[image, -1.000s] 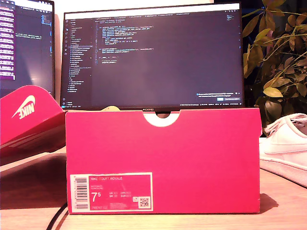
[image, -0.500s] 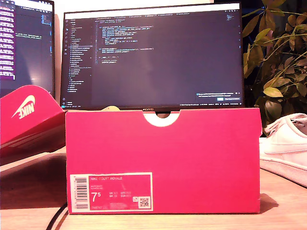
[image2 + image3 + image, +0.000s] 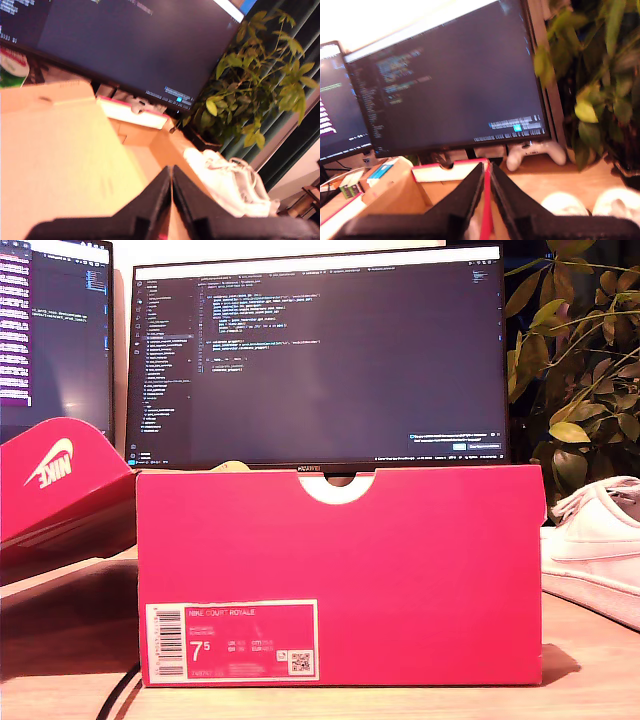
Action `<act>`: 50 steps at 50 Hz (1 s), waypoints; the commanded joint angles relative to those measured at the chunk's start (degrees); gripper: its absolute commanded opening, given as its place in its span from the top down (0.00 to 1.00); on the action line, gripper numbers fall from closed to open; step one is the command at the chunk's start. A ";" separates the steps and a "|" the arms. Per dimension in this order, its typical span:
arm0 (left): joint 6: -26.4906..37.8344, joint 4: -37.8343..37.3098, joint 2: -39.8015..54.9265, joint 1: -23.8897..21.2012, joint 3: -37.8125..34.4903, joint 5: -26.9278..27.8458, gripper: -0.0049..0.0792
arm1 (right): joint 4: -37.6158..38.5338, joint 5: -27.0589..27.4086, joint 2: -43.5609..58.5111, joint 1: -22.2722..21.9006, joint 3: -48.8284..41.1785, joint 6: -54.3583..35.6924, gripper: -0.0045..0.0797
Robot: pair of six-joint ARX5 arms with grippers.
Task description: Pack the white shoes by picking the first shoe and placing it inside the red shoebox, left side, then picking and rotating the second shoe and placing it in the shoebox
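My first gripper (image 3: pixel 171 187), with its black fingers pressed together and nothing between them, is hanging above the open bright red-pink cardboard shoebox (image 3: pixel 340 575). In the first wrist view the box's pale brown inside (image 3: pixel 60 155) is lying just under the fingertips. My second gripper (image 3: pixel 486 192) is likewise hovering over the box, its black jaws nearly touching, with a thin red strip showing in the slit between them; I cannot tell whether they are gripping it.

In the exterior view, the shoebox is standing nearest the camera on the light wooden tabletop (image 3: pixel 590 660), showing its half-round notch (image 3: pixel 338 488) in the top edge and its white barcode label (image 3: pixel 232 640) low on the front face. No arm is showing in that view.

One plain white low-top sneaker (image 3: pixel 598 545) is resting on the table just beside the box, on the exterior view's right. On the box's other side, its red lid with a white logo (image 3: pixel 55 480) is leaning open.

Behind the box, a wide dark computer monitor (image 3: pixel 320 360) is displaying lines of code, and a white game controller (image 3: pixel 536 152) is lying at its foot. A leafy green potted plant (image 3: pixel 580 370) is standing beyond the sneaker.
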 commanded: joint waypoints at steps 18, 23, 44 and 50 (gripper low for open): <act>4.33 -6.93 13.94 -2.16 3.87 9.86 0.96 | -8.66 -0.66 15.04 -0.11 11.89 -4.52 0.92; 6.91 -10.43 15.56 -3.58 4.02 9.38 0.96 | -9.81 -0.66 19.41 -0.11 14.45 -5.99 0.92; 12.04 -23.02 19.37 -16.37 4.39 -4.00 0.96 | -10.56 -1.01 33.97 -0.11 20.06 -7.96 0.92; 12.31 -23.04 21.62 -22.27 4.42 -9.01 0.96 | -10.56 -1.01 35.93 -0.11 20.11 -8.02 0.92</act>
